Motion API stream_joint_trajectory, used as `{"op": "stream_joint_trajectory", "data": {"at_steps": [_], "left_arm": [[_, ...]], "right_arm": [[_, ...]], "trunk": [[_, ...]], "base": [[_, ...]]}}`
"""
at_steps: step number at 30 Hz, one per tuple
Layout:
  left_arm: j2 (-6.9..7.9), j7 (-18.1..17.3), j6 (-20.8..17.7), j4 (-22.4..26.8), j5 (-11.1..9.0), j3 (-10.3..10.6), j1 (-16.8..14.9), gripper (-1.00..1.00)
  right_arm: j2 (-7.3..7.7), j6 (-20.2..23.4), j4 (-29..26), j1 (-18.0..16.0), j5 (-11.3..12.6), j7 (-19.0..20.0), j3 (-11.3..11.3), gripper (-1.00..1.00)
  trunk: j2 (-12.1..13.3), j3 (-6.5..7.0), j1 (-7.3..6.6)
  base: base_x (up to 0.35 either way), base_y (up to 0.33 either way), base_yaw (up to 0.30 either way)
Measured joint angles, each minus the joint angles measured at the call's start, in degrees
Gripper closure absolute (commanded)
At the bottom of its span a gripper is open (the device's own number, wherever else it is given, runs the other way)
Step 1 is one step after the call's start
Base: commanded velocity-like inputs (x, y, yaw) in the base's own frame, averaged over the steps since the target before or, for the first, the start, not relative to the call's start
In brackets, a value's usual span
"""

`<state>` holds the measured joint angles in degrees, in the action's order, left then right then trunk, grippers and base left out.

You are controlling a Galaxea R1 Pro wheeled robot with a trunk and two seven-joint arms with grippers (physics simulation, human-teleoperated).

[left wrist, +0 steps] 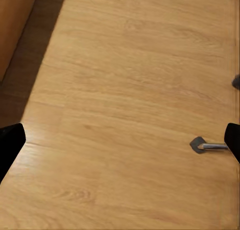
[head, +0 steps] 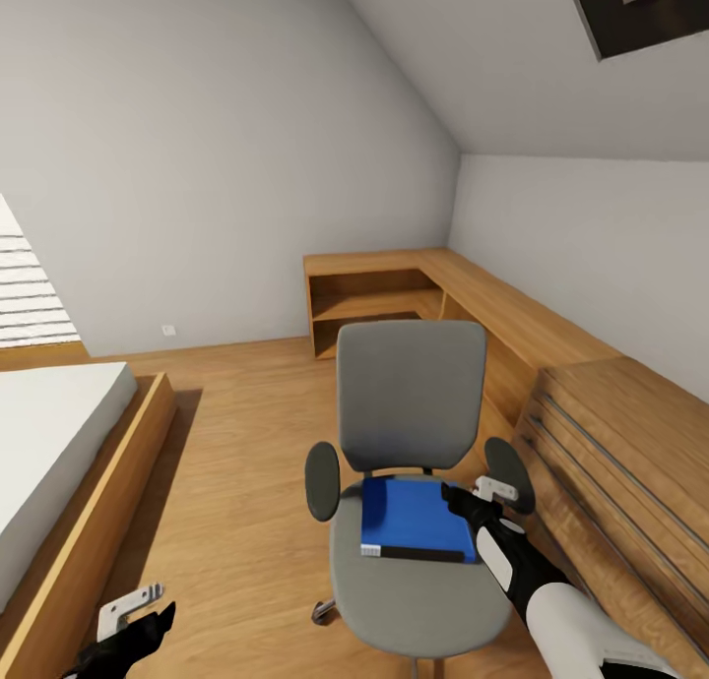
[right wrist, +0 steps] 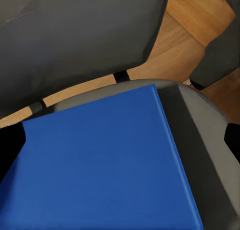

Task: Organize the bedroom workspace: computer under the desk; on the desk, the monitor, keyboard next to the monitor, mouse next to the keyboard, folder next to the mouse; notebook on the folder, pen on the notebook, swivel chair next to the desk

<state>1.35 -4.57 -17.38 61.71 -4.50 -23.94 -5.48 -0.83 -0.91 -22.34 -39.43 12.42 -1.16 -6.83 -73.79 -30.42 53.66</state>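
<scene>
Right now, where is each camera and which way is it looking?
Head view: from the robot's head, looking down and forward at the chair with the blue folder on its seat; both arms show, left tool low, right tool by the folder.
Left wrist view: on the left arm, facing the wooden floor; dark fingertips at the edges.
Right wrist view: on the right arm, close above the folder.
Head and right wrist views share folder and chair.

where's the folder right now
The folder lies flat on the swivel chair seat in the head view, centre-low, with the right tool just beside its right edge.
</scene>
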Motion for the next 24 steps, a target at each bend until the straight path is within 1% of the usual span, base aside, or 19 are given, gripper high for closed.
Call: {"op": "stream_joint_trajectory", "data": {"at_steps": [1,3,4,5,7,11,17,19,24], "left_arm": [[-0.14,0.0,-0.3,0.6,0.0,0.2,0.0,-1.0],[-1.09,0.0,-1.0,2.0,-0.1,1.1,0.0,-1.0],[-1.35,0.0,-1.1,2.2,-0.1,1.3,0.0,-1.0],[-1.75,0.1,-1.1,2.3,-0.1,1.5,0.0,-1.0],[-2.31,0.2,-0.9,0.9,0.0,1.6,0.0,-1.0],[-2.49,0.1,-0.4,-1.0,0.0,1.6,0.0,-1.0],[-2.39,0.1,0.1,-1.8,0.0,1.6,0.0,-1.0],[-2.41,0.1,0.2,-1.9,0.0,1.7,0.0,-1.0],[-2.45,0.1,0.2,-1.9,0.0,1.7,0.0,-1.0]], "right_arm": [[0.01,0.3,0.0,0.0,0.0,0.0,0.0,-1.0],[0.04,1.9,-0.1,0.0,0.0,0.1,0.0,-1.0],[0.05,2.3,-0.1,0.0,0.0,0.1,0.0,-1.0],[0.06,2.8,-0.1,0.0,0.0,0.1,0.0,-1.0],[0.08,3.5,-0.4,0.0,0.0,0.2,0.0,-1.0],[0.08,3.8,-1.6,0.0,0.2,0.1,0.0,-1.0],[0.3,3.9,-2.1,0.0,0.1,0.2,0.0,-1.0],[1.13,3.9,-2.1,0.0,0.1,0.3,-0.1,-1.0],[2.14,3.9,-2.0,0.0,0.3,0.4,0.0,-1.0]], "trunk": [[-0.4,-0.18,0.22],[-1.2,-0.54,0.66],[-1.6,-0.72,0.88],[-2.0,-0.9,1.1],[-2.8,-1.26,1.54],[-4.4,-1.98,2.42],[-6.8,-3.05,3.73],[-7.6,-3.41,4.17],[-9.6,-4.31,5.27]], "base": [[0.0,0.0,0.0],[0.0,0.0,0.0],[0.0,0.0,0.0],[0.0,0.0,0.0],[0.0,0.0,0.0],[0.0,0.0,0.0],[0.0,0.0,0.0],[0.0,0.0,0.0],[0.0,0.0,0.0]]}}
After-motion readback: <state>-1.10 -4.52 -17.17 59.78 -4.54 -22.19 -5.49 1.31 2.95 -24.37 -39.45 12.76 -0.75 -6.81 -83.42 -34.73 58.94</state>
